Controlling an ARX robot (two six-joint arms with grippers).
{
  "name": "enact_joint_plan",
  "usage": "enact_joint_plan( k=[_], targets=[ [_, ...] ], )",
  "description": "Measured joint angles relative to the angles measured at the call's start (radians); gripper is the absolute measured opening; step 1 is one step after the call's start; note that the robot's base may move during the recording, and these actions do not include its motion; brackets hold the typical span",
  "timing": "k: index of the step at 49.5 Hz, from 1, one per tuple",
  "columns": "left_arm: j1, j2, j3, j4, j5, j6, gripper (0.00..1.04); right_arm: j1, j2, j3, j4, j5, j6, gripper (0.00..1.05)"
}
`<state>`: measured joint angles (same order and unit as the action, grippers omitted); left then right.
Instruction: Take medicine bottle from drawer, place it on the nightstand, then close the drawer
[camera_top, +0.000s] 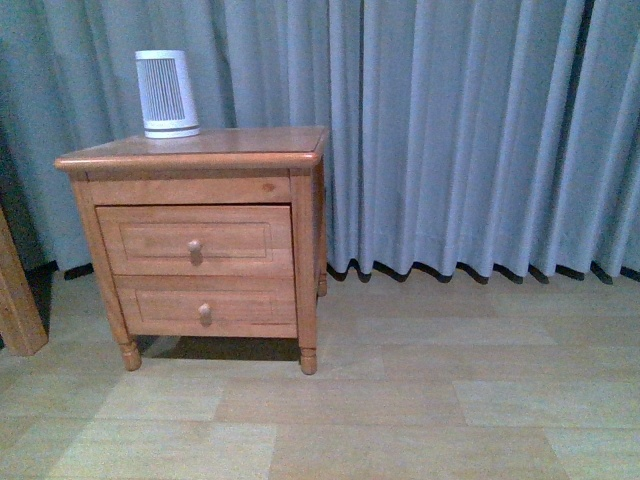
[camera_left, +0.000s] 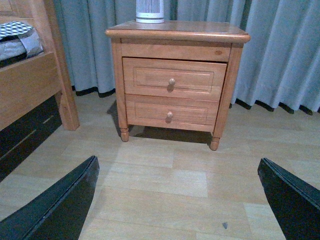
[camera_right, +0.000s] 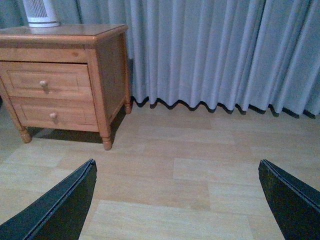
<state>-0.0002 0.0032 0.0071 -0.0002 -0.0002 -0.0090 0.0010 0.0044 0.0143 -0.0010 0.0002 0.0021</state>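
Note:
The honey-brown nightstand (camera_top: 200, 150) stands against the curtain, left of centre in the front view. Its taller upper drawer (camera_top: 195, 240) has a round pale knob (camera_top: 194, 245) and sits pushed in, as does the shallower one below. The medicine bottle is hidden. Neither arm shows in the front view. My left gripper (camera_left: 177, 200) hangs open above the bare floor, well short of the nightstand (camera_left: 177, 32) and facing its drawer (camera_left: 172, 79). My right gripper (camera_right: 177, 200) is open too, over the floor, with the nightstand (camera_right: 60, 32) far off to one side.
A tall white ribbed appliance (camera_top: 166, 93) stands on the nightstand top at its back left. A wooden bed frame post (camera_left: 62, 65) and bedding (camera_left: 17, 40) lie beside the nightstand. Grey curtains (camera_top: 470, 130) hang behind, over pale wood-look floor (camera_top: 400, 400).

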Motion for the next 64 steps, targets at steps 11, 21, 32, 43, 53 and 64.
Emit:
enact_joint_plan(
  k=[11,21,32,43,53,64],
  targets=[
    [0.000,0.000,0.000,0.000,0.000,0.000,0.98,0.000,0.000,0.000,0.000,0.000,0.000,0.98],
    [0.000,0.000,0.000,0.000,0.000,0.000,0.98,0.000,0.000,0.000,0.000,0.000,0.000,0.98],
    [0.000,0.000,0.000,0.000,0.000,0.000,0.98,0.000,0.000,0.000,0.000,0.000,0.000,0.98],
    [0.000,0.000,0.000,0.000,0.000,0.000,0.98,0.000,0.000,0.000,0.000,0.000,0.000,0.98],
    [0.000,0.000,0.000,0.000,-0.003,0.000,0.98,0.000,0.001,0.000,0.000,-0.005,0.000,0.98],
    [0.000,0.000,0.000,0.000,0.000,0.000,0.98,0.000,0.000,0.000,0.000,-0.001,0.000,0.98]
  ],
)
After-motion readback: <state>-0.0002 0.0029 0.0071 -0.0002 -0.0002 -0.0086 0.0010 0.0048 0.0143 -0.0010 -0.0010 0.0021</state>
